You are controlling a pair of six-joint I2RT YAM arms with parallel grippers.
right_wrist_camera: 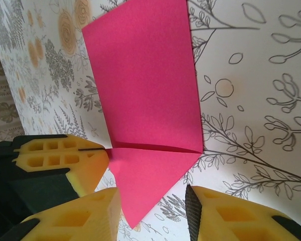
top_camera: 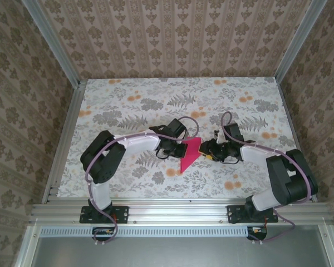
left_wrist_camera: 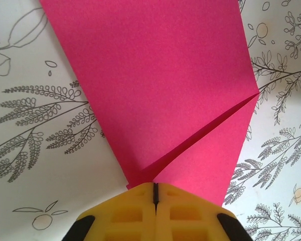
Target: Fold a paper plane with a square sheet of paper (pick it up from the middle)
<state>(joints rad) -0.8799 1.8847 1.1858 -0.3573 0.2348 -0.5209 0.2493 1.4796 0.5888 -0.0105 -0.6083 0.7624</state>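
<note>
Left wrist view has the left claw point(left_wrist_camera: 154, 188) clamped on a corner of the folded pink sheet point(left_wrist_camera: 155, 80), a crease slanting to the frame's right edge. Right wrist view adds the right claw point(right_wrist_camera: 153, 216), jaws apart, the sheet's point beyond them. Top view: sheet mid-frame, flowered table point(top_camera: 156, 94) roomy across the upper half.

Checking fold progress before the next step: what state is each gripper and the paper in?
left gripper: shut, clamped on the square sheet of paper.
right gripper: open, the sheet's pointed corner beyond its fingers.
square sheet of paper: partly folded, one crease and flap showing, not yet a plane.
</note>
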